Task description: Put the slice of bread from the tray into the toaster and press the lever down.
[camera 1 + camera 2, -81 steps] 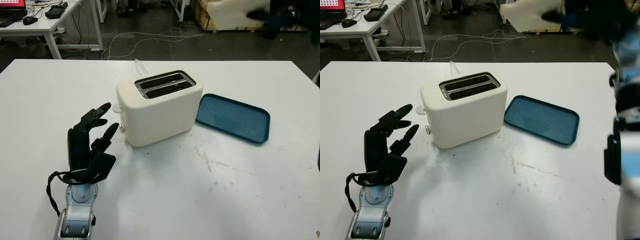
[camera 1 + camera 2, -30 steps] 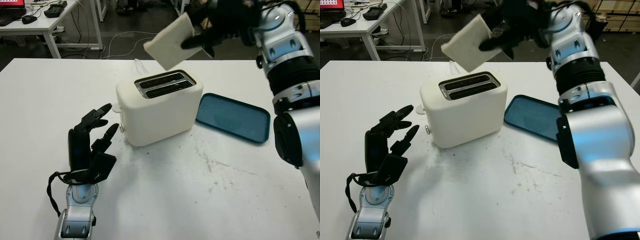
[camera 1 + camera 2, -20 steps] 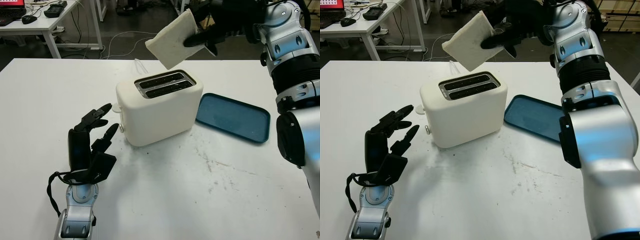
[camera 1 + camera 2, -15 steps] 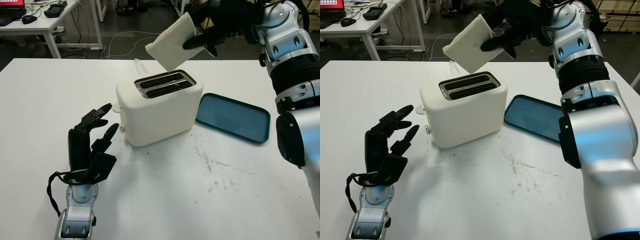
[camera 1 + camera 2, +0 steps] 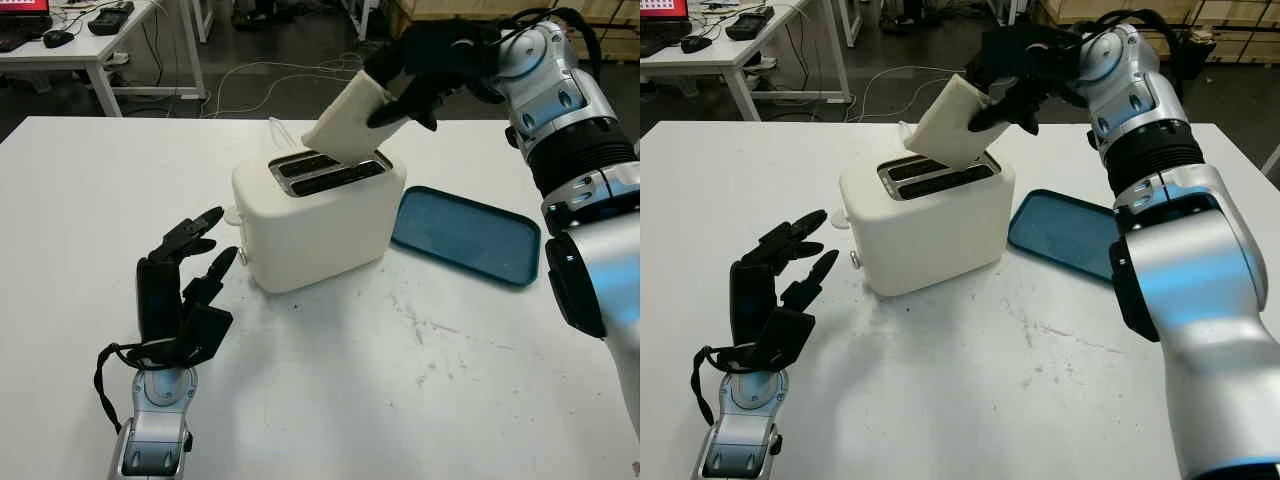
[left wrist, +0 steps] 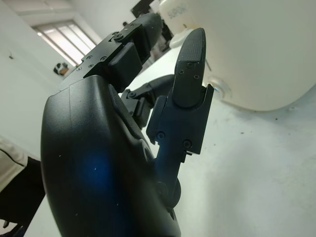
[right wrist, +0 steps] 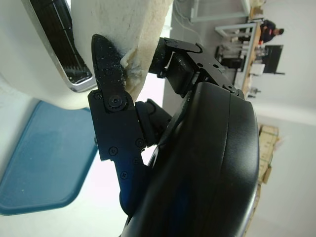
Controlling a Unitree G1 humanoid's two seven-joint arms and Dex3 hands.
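Note:
My right hand [image 5: 405, 75] is shut on a pale slice of bread [image 5: 345, 125], holding it tilted just above the slots of the cream two-slot toaster [image 5: 320, 215] in the middle of the white table. The slice's lower edge meets the toaster's top near the rear slot; the right wrist view shows the bread [image 7: 123, 24] pinched between black fingers [image 7: 111, 94] beside a chrome slot rim. The blue tray [image 5: 466, 236] lies bare to the right of the toaster. My left hand [image 5: 185, 275] is open, upright above the table left of the toaster, near its side lever [image 5: 243, 257].
The toaster's cord runs off the table's far edge. Beyond the table are a dark floor with cables, a white desk [image 5: 80, 45] at the far left and crates at the far right. Bare table [image 5: 400, 380] spreads in front of the toaster.
My right hand has brought the bread down from high above the toaster until its lower edge reaches the slots. The left hand has stayed where it was.

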